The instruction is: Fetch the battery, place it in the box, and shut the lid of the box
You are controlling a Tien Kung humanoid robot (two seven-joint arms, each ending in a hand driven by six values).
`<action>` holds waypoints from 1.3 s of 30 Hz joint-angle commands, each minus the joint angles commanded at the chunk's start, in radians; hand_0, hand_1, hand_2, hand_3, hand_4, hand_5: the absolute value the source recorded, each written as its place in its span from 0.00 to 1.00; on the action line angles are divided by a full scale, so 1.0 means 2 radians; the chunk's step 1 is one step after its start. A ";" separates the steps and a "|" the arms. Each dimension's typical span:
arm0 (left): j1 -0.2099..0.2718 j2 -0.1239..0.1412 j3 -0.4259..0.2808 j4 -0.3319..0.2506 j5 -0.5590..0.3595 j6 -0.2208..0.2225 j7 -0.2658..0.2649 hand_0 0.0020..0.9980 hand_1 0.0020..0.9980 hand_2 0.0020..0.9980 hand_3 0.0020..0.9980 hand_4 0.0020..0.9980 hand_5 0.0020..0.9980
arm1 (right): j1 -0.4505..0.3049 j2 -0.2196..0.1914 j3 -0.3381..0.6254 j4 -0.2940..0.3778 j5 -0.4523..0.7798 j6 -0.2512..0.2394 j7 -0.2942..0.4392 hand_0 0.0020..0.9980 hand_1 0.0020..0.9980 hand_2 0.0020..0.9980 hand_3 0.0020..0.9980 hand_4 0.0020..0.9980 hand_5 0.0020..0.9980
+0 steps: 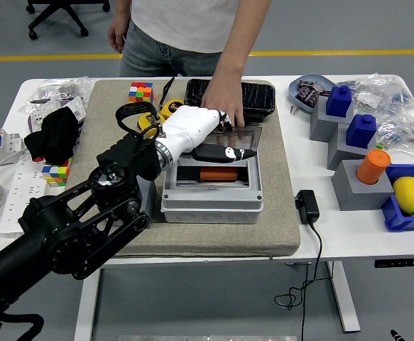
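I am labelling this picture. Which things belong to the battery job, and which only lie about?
Job: battery, box, lid, left hand on the lid.
Lying about: lemon, charger, black cloth, person's hand holding the lid.

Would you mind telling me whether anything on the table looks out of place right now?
A person's hand rests on the box's lid at its far edge, right beside the left hand handling that lid. The battery lies inside the box.
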 joint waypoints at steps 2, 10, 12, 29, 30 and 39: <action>0.001 0.001 0.001 -0.010 -0.006 -0.013 0.011 0.33 0.61 0.66 0.67 1.00 1.00 | 0.000 0.000 0.000 0.000 0.000 0.000 0.000 0.92 0.82 0.79 0.80 1.00 0.98; 0.002 0.004 0.008 -0.068 -0.023 -0.070 0.061 0.29 0.60 0.65 0.65 1.00 1.00 | 0.001 0.000 -0.002 0.000 0.001 0.000 0.000 0.92 0.82 0.79 0.80 1.00 0.98; 0.003 0.005 0.011 -0.078 -0.028 -0.079 0.068 0.29 0.60 0.65 0.65 1.00 1.00 | 0.001 -0.001 -0.002 0.000 0.000 0.000 0.000 0.92 0.82 0.79 0.80 1.00 0.98; 0.011 0.011 0.034 -0.103 -0.050 -0.125 0.099 0.29 0.60 0.65 0.64 1.00 1.00 | 0.000 0.000 -0.001 0.000 -0.002 0.001 0.000 0.92 0.82 0.79 0.80 1.00 0.97; 0.011 0.011 0.034 -0.103 -0.050 -0.125 0.099 0.29 0.60 0.65 0.64 1.00 1.00 | 0.000 0.000 -0.001 0.000 -0.002 0.000 0.000 0.92 0.82 0.79 0.80 1.00 0.97; 0.018 0.012 0.026 -0.104 -0.025 -0.082 0.058 0.29 0.60 0.64 0.63 1.00 1.00 | -0.001 0.000 0.002 0.000 -0.004 0.000 -0.001 0.92 0.82 0.79 0.80 1.00 0.97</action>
